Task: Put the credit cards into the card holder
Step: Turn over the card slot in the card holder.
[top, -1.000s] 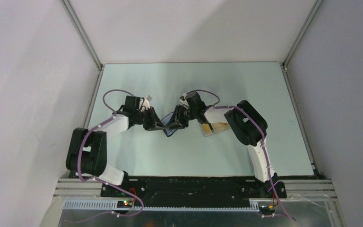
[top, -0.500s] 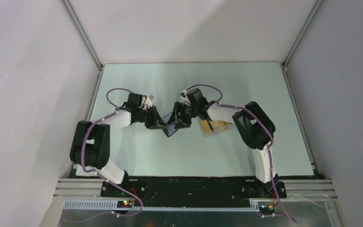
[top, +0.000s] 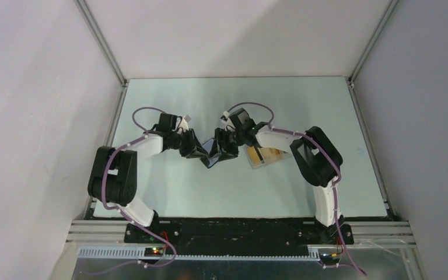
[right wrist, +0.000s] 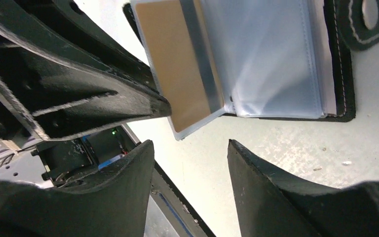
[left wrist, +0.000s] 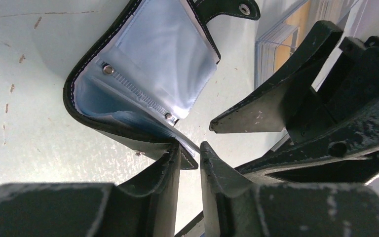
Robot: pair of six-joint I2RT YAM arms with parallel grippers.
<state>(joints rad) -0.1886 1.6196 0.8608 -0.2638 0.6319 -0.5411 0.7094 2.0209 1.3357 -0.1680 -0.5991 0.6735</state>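
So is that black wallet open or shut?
Open: the wallet shows blue lining and clear sleeves, with the left gripper at the edge of one sleeve.

Robotics lab test cell: plain white panel walls (top: 29,116), aluminium profile frame (top: 100,44), pale green table (top: 210,192), two cabled arms (top: 112,181) bolted to black base plate (top: 239,228).
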